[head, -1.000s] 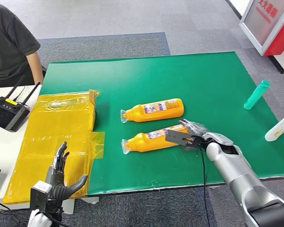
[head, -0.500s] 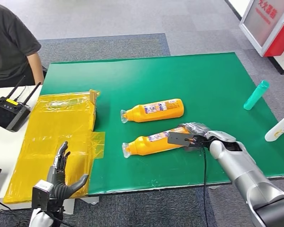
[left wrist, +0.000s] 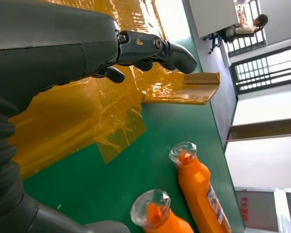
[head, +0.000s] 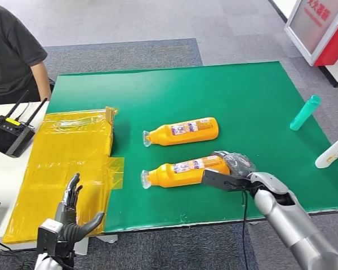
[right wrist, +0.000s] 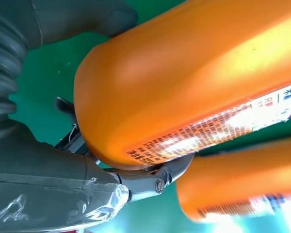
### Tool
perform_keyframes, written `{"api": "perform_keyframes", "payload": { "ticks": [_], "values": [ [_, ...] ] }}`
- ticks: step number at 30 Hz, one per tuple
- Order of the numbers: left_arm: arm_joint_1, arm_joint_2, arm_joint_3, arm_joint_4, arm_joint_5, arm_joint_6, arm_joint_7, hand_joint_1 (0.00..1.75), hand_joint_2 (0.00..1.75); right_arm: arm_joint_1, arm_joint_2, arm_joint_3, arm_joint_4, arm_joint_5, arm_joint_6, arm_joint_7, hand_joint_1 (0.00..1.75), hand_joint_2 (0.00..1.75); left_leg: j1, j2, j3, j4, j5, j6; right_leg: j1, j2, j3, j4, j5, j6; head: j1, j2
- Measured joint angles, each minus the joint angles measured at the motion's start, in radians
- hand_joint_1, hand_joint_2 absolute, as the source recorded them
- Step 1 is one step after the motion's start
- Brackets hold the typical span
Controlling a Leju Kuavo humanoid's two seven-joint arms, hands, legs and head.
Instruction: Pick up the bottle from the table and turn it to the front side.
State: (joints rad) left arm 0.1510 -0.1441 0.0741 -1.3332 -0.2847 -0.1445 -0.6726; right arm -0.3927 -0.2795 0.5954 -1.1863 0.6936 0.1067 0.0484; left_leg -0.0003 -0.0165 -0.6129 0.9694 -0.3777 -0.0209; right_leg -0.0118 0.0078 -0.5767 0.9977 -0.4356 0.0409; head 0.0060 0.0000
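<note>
Head view: right hand (head: pixel 233 166) grips base end of near orange plastic bottle (head: pixel 186 171) lying on green table mat (head: pixel 252 101) | second orange bottle (head: pixel 182 131) just beyond | left hand (head: pixel 71 216) holds nothing, fingers spread.

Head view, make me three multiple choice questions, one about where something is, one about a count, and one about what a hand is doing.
1. Where does the teal bottle lie?
A. Near the mat's right edge
B. On the yellow sheet
C. Beside the remote

2. How many orange bottles lie on the green mat?
A. One
B. Two
C. Four

3. What is the right hand doing?
A. Hanging off the table, holding nothing
B. Gripping the base of the near orange bottle
C. Pressing on the remote

Answers:
1. A, it lies at the right side of the mat, far from the yellow sheet and the remote.
2. B, the near one plus the far orange bottle.
3. B, the right wrist view shows the fingers wrapped round that bottle's base.
</note>
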Motion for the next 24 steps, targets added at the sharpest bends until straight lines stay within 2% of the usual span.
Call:
{"api": "perform_keyframes", "payload": {
  "ticks": [5,10,16,20,24],
  "values": [
    [0.011,-0.007,0.006,-0.012,-0.008,-0.019,0.0,0.0,1.75,0.129,0.027,-0.072,-0.172,-0.003,-0.096,-0.047,1.75,1.75,0.0,0.0,0.0,0.0,0.0,0.0,0.0,0.0,0.0,0.0,-0.001,-0.001,0.0,0.0],
    [0.015,-0.013,0.007,-0.02,-0.005,-0.037,0.0,0.0,1.75,0.224,0.098,-0.144,-0.29,-0.047,-0.17,-0.105,1.75,1.75,0.0,0.0,-0.001,0.0,0.0,0.0,0.0,0.0,0.0,0.0,-0.001,-0.001,0.0,0.0],
    [0.011,-0.017,0.0,-0.02,0.014,-0.06,0.002,0.0,1.75,0.282,0.176,-0.183,-0.34,-0.091,-0.207,-0.149,1.75,1.75,0.0,0.0,-0.001,0.0,0.0,0.0,0.0,0.0,-0.001,0.0,-0.001,-0.001,0.0,0.0],
    [0.007,-0.018,-0.011,-0.02,0.032,-0.079,0.004,0.0,1.75,0.301,0.207,-0.19,-0.347,-0.104,-0.21,-0.162,1.75,1.75,0.0,0.0,-0.001,0.0,0.0,0.0,0.0,0.0,-0.001,0.0,-0.001,-0.001,0.0,0.0],
    [-0.006,-0.018,-0.021,-0.015,0.143,-0.196,0.011,0.0,1.75,0.31,0.24,-0.195,-0.342,-0.14,-0.21,-0.191,1.75,1.75,0.0,0.0,-0.001,0.0,0.0,0.0,0.0,0.0,-0.001,0.0,-0.001,-0.001,0.0,0.0]
  ]
}}
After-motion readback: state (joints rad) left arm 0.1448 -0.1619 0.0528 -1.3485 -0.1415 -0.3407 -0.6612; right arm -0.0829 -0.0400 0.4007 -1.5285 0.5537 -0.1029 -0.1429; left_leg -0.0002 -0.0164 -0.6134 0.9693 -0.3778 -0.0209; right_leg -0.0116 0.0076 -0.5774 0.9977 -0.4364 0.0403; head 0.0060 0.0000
